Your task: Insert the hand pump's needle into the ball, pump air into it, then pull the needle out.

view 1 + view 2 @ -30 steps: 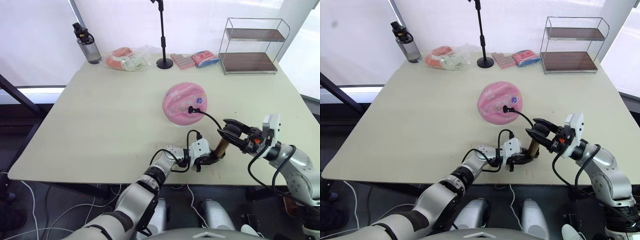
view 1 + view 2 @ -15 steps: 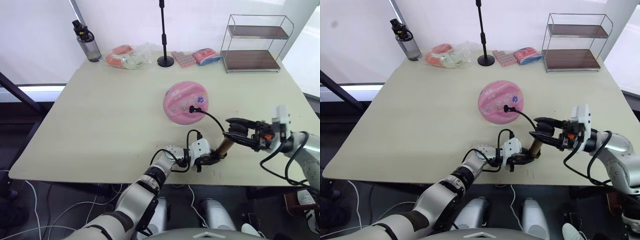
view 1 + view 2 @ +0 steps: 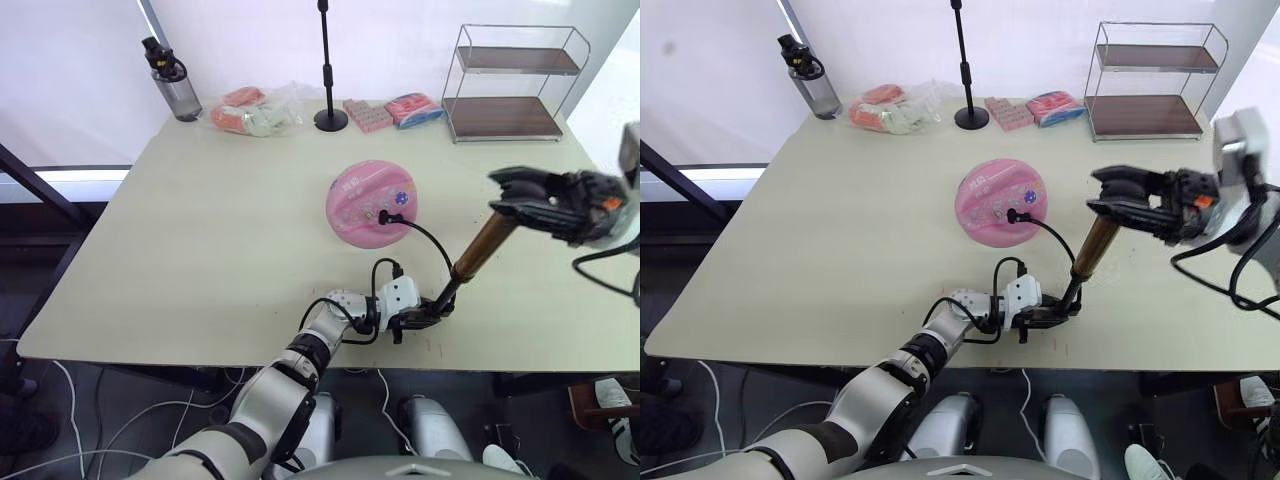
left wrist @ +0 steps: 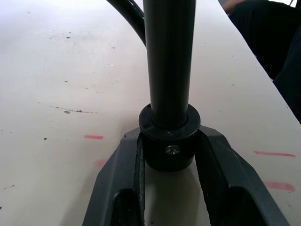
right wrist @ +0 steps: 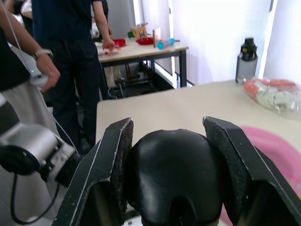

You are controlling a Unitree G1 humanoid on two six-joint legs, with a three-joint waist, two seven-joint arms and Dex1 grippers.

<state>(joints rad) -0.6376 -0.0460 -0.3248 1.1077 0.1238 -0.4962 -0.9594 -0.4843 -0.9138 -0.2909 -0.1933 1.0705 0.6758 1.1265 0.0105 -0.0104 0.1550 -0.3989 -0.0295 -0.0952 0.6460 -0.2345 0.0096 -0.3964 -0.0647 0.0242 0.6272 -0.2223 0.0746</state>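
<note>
The pink ball (image 3: 368, 200) lies mid-table. The black hose (image 3: 425, 238) curls from the hand pump to a black fitting (image 3: 386, 217) sitting on the ball's near side; the needle itself is hidden. The hand pump (image 3: 485, 245) slants up to the right from the near table edge. My left gripper (image 3: 430, 313) is shut on its black lower end (image 4: 168, 141). My right gripper (image 3: 507, 192), raised above the table's right side, is shut on the black handle (image 5: 175, 174). Below the gold barrel a thin black rod (image 3: 445, 293) shows.
Along the far edge stand a water bottle (image 3: 172, 85), a bag of packets (image 3: 255, 115), a black stand (image 3: 328, 120), pink packets (image 3: 408, 110) and a wire shelf (image 3: 515, 85). People stand by another table (image 5: 141, 47) in the right wrist view.
My right gripper has risen with the handle, drawing the pump out longer and steeper. The left gripper and ball have stayed put.
</note>
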